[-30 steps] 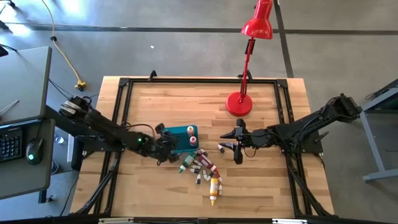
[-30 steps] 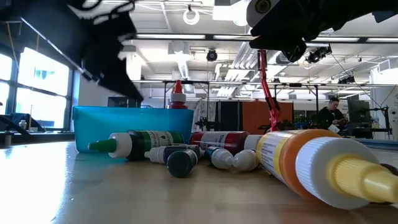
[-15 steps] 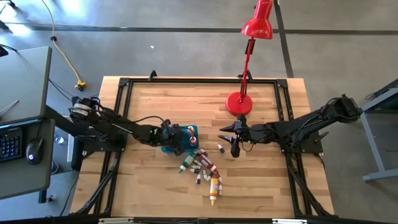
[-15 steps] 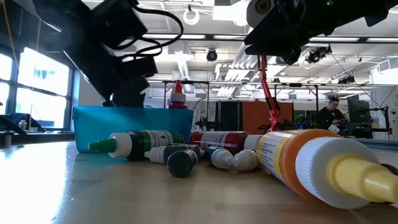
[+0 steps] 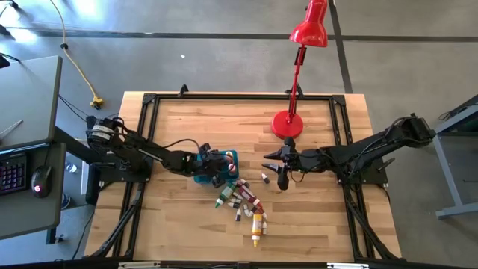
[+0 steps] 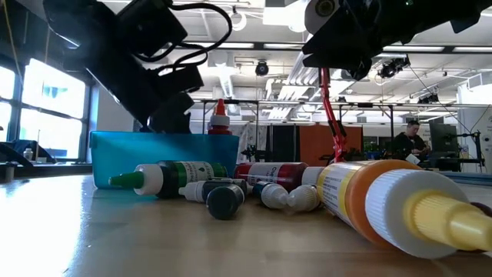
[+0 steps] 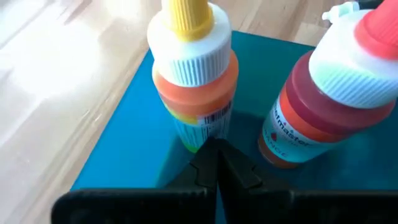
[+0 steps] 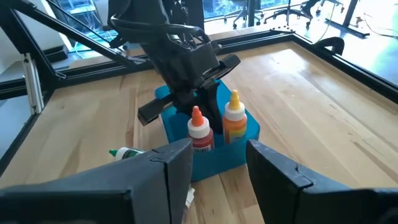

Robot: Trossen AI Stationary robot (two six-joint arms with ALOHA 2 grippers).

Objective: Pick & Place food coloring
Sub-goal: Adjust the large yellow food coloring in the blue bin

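right over the teal tub (image 5: 222,158), the left gripper (image 7: 216,163) sits pinched shut and empty, orange bottle (image 7: 194,74) upright just ahead; right gripper (image 8: 214,163) open, farther off.

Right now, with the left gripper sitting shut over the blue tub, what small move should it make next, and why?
Probably lift the left gripper straight up out of the teal tub. Its fingers are shut and empty beside the upright orange bottle and red bottle, while more bottles lie on the table. The right gripper waits open nearby.
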